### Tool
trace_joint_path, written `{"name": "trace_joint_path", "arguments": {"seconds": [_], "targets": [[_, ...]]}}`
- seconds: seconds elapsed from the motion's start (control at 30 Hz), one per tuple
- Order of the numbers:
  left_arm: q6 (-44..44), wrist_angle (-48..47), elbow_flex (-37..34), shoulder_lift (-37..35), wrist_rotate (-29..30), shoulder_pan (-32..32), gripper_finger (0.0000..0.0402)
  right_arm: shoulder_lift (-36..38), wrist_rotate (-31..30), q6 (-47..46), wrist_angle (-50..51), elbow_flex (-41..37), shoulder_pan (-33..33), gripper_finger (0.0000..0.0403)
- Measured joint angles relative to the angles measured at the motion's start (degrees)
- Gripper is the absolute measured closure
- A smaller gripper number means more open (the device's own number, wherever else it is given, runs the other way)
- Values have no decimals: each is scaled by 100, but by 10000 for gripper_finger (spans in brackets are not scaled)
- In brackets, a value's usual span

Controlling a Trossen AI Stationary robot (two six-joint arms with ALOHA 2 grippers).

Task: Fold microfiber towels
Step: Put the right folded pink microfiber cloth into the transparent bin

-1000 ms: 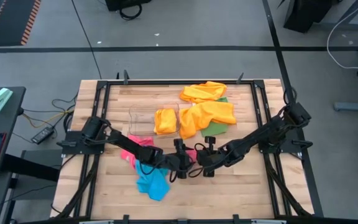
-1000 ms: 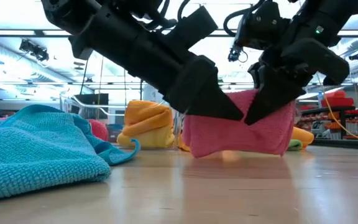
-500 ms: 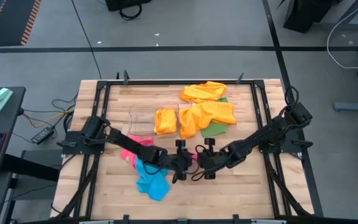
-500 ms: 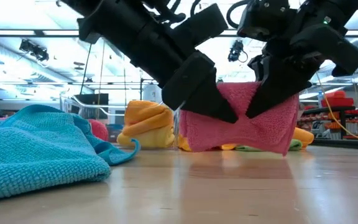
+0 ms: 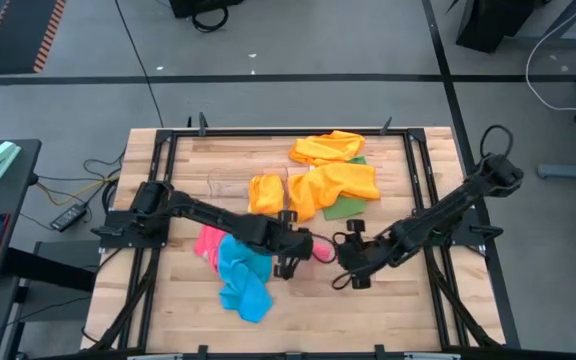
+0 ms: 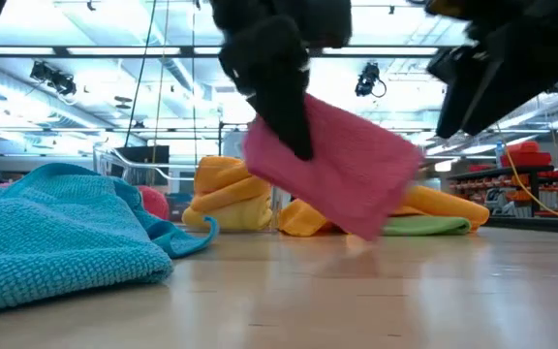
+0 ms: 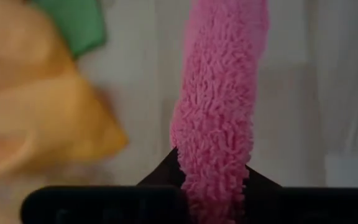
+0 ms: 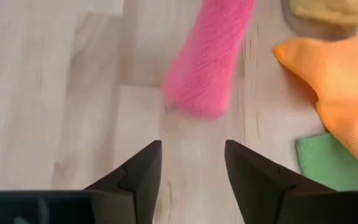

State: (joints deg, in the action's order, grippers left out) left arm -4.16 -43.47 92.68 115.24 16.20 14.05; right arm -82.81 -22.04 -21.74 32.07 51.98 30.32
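A folded pink towel (image 6: 342, 170) hangs tilted over the middle of the table, with my left gripper (image 5: 301, 250) shut on its upper end. My right gripper (image 8: 191, 177) stands open just right of it (image 5: 353, 262), a little way from the towel's free end (image 8: 204, 81), touching nothing. A blue towel (image 5: 243, 282) lies crumpled near the front left, over the edge of a second pink towel (image 5: 206, 243). Orange towels (image 5: 333, 185) and a green one (image 5: 350, 206) lie at the back. My left gripper pinches the folded pink towel between its two fingers at one end (image 7: 213, 165), several layers thick. The fingers come from above, slanting down from the table's left. The towel hangs slanting down toward the right, with its lower corner (image 6: 366, 233) close above the table.
A clear bin (image 5: 230, 192) with a yellow-orange towel (image 5: 266, 193) in it stands at the back left of centre. Another orange towel (image 5: 326, 148) lies by the far edge. Bare wood shows at the front right (image 5: 388, 310).
My left gripper has shut on the pink towel, tipped downward and risen, lifting the towel off the table so that it hangs slanted. My right gripper has let go of the towel, opened, and drawn back up and toward the table's right.
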Motion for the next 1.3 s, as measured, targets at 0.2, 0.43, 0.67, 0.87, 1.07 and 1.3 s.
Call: {"name": "trace_joint_path", "arguments": {"seconds": [0.2, 0.43, 0.67, 0.87, 1.07, 1.3], "targets": [[-30, -2278, 1161, -12, -357, -246, 356, 688, -548, -656, -92, -625, 419, 216], [-156, -3117, 1539, -523, 236, -698, 381, 992, -796, -963, -467, -1196, 569, 217], [-734, -3760, 1532, -874, 2136, -1282, 357, 976, -961, -891, -692, -1212, 517, 217], [-1138, -4183, 1094, -860, 2139, -1916, 379, 979, -969, -850, -803, -1210, 510, 219], [-1285, -4668, 446, -846, 1658, -2447, 365, 973, -970, -766, -817, -1210, 508, 219], [-1160, -4656, 320, -851, 1825, -3113, 365, 973, -1083, -758, -860, -1210, 508, 221]]}}
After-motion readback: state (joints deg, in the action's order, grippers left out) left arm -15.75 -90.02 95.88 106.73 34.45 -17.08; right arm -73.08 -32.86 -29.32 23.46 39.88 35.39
